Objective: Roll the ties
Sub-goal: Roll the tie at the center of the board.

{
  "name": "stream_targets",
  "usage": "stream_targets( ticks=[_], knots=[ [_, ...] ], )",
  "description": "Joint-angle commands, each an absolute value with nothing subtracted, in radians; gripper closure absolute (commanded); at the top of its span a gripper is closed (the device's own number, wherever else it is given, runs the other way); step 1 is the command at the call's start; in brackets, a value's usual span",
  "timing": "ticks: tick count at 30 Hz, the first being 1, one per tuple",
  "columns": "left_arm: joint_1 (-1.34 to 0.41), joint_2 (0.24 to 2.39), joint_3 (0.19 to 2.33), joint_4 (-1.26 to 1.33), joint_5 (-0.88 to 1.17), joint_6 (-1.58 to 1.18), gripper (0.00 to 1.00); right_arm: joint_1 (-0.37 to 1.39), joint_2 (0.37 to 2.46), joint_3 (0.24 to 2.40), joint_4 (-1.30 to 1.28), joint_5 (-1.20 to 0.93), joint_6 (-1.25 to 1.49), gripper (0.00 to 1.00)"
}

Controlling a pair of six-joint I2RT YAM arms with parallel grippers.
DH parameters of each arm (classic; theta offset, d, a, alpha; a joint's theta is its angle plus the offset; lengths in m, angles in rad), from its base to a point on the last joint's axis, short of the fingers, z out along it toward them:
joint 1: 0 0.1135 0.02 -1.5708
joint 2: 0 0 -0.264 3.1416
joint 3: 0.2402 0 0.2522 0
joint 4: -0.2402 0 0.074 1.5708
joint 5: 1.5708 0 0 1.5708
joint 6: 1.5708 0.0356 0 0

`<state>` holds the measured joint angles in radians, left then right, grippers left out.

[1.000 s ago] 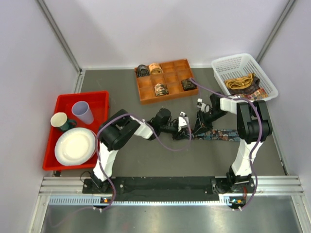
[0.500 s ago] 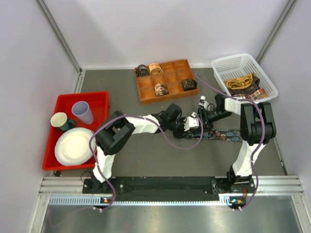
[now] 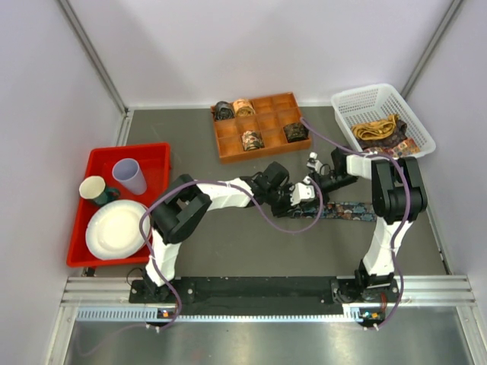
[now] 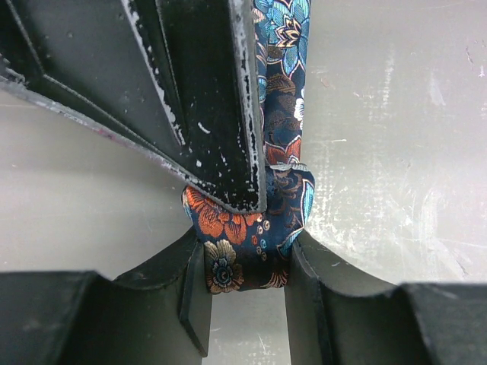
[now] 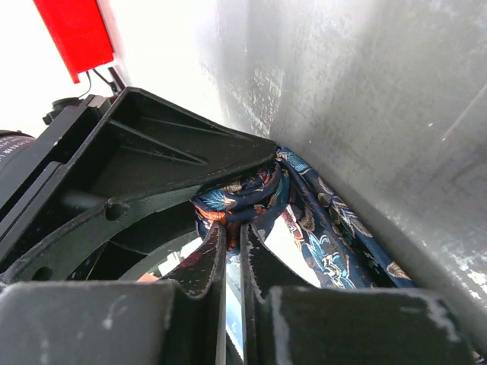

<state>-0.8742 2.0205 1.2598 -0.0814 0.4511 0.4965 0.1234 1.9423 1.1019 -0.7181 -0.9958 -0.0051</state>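
tie lies flat nr the surface's right edge, its coiled start btwn the arms. left pincer clamps the coil's sides. right pincer is nearly together, tips nipping the inner fold. thin, soft, slick cloth, prob. springs loose, so grip across the coil. coil core and far end are hidden.
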Motion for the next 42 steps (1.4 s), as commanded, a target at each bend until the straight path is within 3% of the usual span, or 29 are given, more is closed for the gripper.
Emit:
stream_targets(
  ticks=[1, 4, 8, 11, 16, 23, 24, 27, 31, 33, 34, 36, 37, 39, 42],
  knots=[
    [-0.859, 2.112, 1.212, -0.303, 0.405, 0.483, 0.61, 0.152, 1.968, 1.106, -0.683, -0.928, -0.032, 1.0],
    [-0.828, 2.102, 1.154, -0.197, 0.53, 0.465, 0.48, 0.15, 1.967, 1.103, -0.678, -0.882, -0.034, 1.0],
    [-0.796, 2.1, 1.072, 0.12, 0.695, 0.411, 0.4, 0.15, 1.967, 1.106, -0.672, -0.838, -0.026, 1.0],
    [-0.761, 2.12, 0.979, 0.372, 0.811, 0.306, 0.19, 0.15, 1.968, 1.111, -0.68, -0.807, -0.032, 1.0],
    [-0.742, 2.204, 0.925, 0.768, 0.887, 0.204, 0.16, 0.15, 1.982, 1.127, -0.693, -0.79, -0.031, 1.0],
    [-0.736, 2.289, 0.884, 0.98, 0.907, 0.147, 0.34, 0.149, 1.993, 1.141, -0.719, -0.765, -0.043, 1.0],
    [-0.736, 2.286, 0.877, 0.971, 0.905, 0.15, 0.42, 0.15, 1.996, 1.143, -0.721, -0.761, -0.046, 1.0],
    [-0.736, 2.235, 0.874, 0.841, 0.881, 0.202, 0.6, 0.15, 2.0, 1.147, -0.727, -0.765, -0.054, 1.0],
    [-0.742, 2.154, 0.965, 0.441, 0.781, 0.364, 0.77, 0.15, 1.997, 1.175, -0.756, -0.793, -0.069, 1.0],
    [-0.759, 2.14, 1.023, 0.194, 0.686, 0.426, 0.8, 0.138, 1.996, 1.201, -0.784, -0.833, -0.08, 0.92],
    [-0.762, 2.132, 1.037, 0.128, 0.66, 0.467, 0.84, 0.132, 1.993, 1.209, -0.817, -0.842, -0.086, 0.79],
    [-0.77, 2.129, 1.074, -0.009, 0.58, 0.515, 0.86, 0.108, 1.971, 1.224, -0.847, -0.862, -0.106, 0.64],
    [-0.772, 2.132, 1.087, -0.062, 0.556, 0.526, 0.87, 0.1, 1.956, 1.224, -0.865, -0.87, -0.113, 0.51],
    [-0.775, 2.137, 1.114, -0.15, 0.52, 0.552, 0.9, 0.083, 1.915, 1.218, -0.887, -0.9, -0.132, 0.43],
    [-0.788, 2.149, 1.149, -0.224, 0.459, 0.558, 0.93, 0.074, 1.876, 1.194, -0.888, -0.969, -0.132, 0.42]
  ],
)
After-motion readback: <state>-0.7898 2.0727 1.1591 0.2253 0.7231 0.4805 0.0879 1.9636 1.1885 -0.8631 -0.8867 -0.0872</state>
